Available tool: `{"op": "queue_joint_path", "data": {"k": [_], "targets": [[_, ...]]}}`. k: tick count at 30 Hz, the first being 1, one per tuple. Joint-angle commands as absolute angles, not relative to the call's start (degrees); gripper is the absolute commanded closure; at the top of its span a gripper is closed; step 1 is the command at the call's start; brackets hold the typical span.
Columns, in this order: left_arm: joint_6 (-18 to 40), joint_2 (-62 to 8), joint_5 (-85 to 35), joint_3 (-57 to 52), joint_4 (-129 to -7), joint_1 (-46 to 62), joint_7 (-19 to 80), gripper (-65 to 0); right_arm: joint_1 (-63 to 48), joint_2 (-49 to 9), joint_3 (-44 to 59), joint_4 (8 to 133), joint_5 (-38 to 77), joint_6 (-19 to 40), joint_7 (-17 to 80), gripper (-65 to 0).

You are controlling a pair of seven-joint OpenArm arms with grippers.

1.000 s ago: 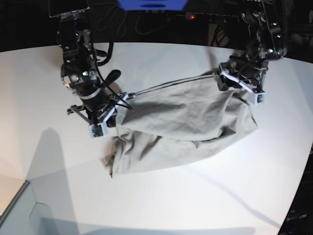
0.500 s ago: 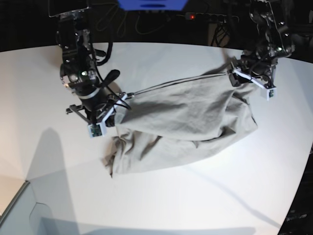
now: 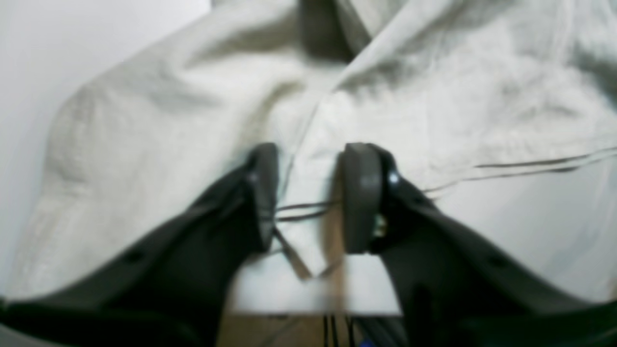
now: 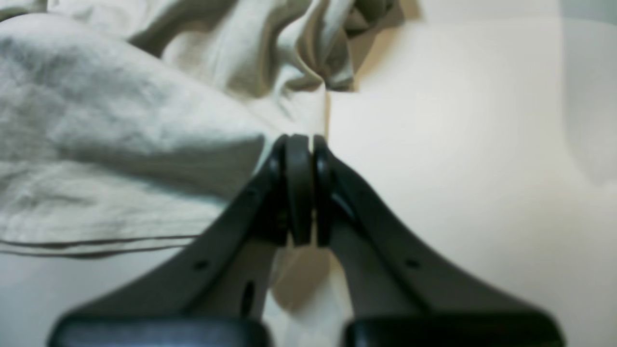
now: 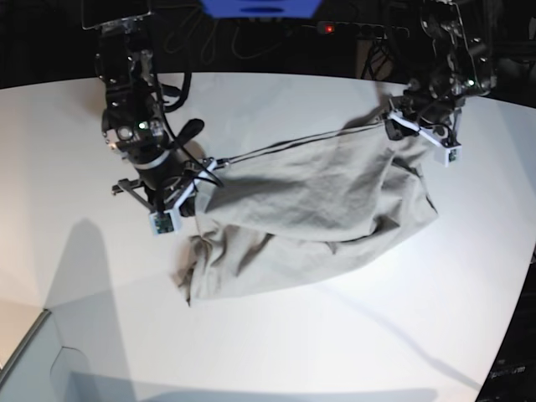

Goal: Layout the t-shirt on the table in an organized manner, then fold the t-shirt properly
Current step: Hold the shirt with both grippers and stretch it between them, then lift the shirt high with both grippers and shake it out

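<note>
T-shirt (image 5: pixel 318 209) hem taut in base view; wrist views: right gripper (image 4: pixel 300 144) clamps fabric, left gripper (image 3: pixel 308 197) agape.

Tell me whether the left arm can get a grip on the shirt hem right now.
Probably yes: the left gripper has its fingers parted astride the stitched hem of the wrinkled grey-beige cotton t-shirt, with nothing else between them.
</note>
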State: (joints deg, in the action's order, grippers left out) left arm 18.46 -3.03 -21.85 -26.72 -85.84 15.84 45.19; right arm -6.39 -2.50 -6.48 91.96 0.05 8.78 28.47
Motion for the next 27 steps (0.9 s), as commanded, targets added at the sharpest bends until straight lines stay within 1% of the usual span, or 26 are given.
{"op": "queue_joint_path", "data": {"k": [1, 5, 8, 18, 23, 27], "targets": [[19.03, -3.21, -22.46, -26.68, -88.13, 15.52, 44.35, -16.1, -5.67, -2.51, -6.46, 92.88, 0.31, 9.36, 26.95, 0.0], [19.03, -3.21, -22.46, -26.68, -89.63, 15.78, 44.35, -8.3, -5.67, -2.51, -6.46, 92.88, 0.31, 9.36, 26.95, 0.0], [19.03, -3.12, -22.46, -26.68, -90.15, 15.78, 44.35, 0.0, -5.67, -2.51, -6.46, 92.88, 0.31, 9.36, 26.95, 0.0], [19.12, -3.12, -23.08, -26.77, -90.68, 15.78, 44.35, 0.0, -5.58, -3.03, -6.46, 92.88, 0.31, 9.36, 26.95, 0.0], [19.12, -3.74, -29.93, -26.95, -94.99, 15.52, 43.91, 0.0, -5.14, -3.30, -6.46, 93.58, 0.31, 9.36, 26.95, 0.0], [18.95, -3.21, -30.90, -26.68, -98.95, 10.42, 44.35, 0.0, -4.09, -5.23, -6.55, 95.96, 0.31, 9.36, 26.86, 0.0]]}}
